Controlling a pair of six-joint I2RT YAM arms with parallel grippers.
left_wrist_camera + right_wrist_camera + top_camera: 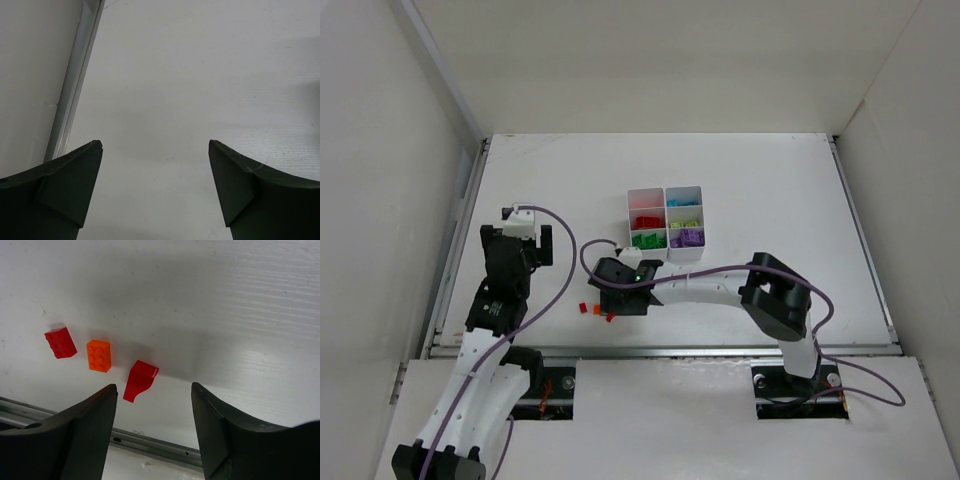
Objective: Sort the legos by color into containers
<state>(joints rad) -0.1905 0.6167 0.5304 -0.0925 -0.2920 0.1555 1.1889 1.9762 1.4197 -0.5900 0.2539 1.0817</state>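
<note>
Three unsorted legos, a red brick, an orange brick and a red sloped piece, lie in a row by the table's near edge. They are well apart from the white tray at mid-table, which holds sorted colours. The right gripper hovers over the sloped piece, jaws spread and empty, apparently lining up a pick. The left gripper, likewise parted and holding nothing, waits near the left edge. Plain white walls enclose the table.
</note>
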